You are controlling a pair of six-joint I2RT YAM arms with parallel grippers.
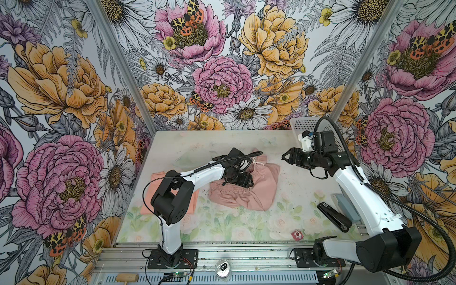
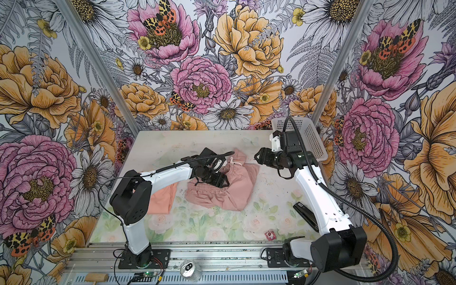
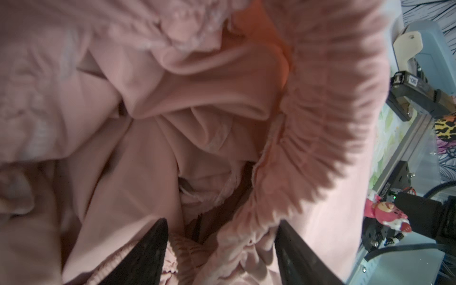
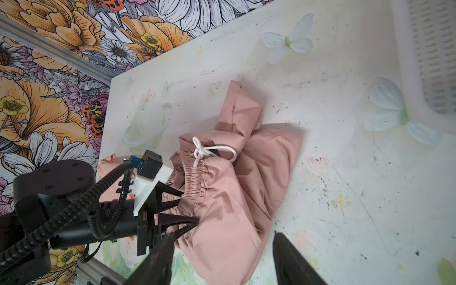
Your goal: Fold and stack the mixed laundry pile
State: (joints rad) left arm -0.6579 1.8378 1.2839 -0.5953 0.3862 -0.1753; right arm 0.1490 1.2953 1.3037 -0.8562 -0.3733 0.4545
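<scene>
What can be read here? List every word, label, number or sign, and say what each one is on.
Nothing in these views can be read with confidence.
White label on the black stapler: characters are there, but too blurred to read.
White lettering along the black base plate: too blurred to read.
Print on the red packet: too small to read.

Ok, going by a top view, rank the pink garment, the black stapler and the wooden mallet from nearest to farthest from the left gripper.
1. pink garment: right under the left gripper, mid-table.
2. black stapler: off to the right, nearer the front.
3. wooden mallet: farthest, at the front left corner.
</scene>
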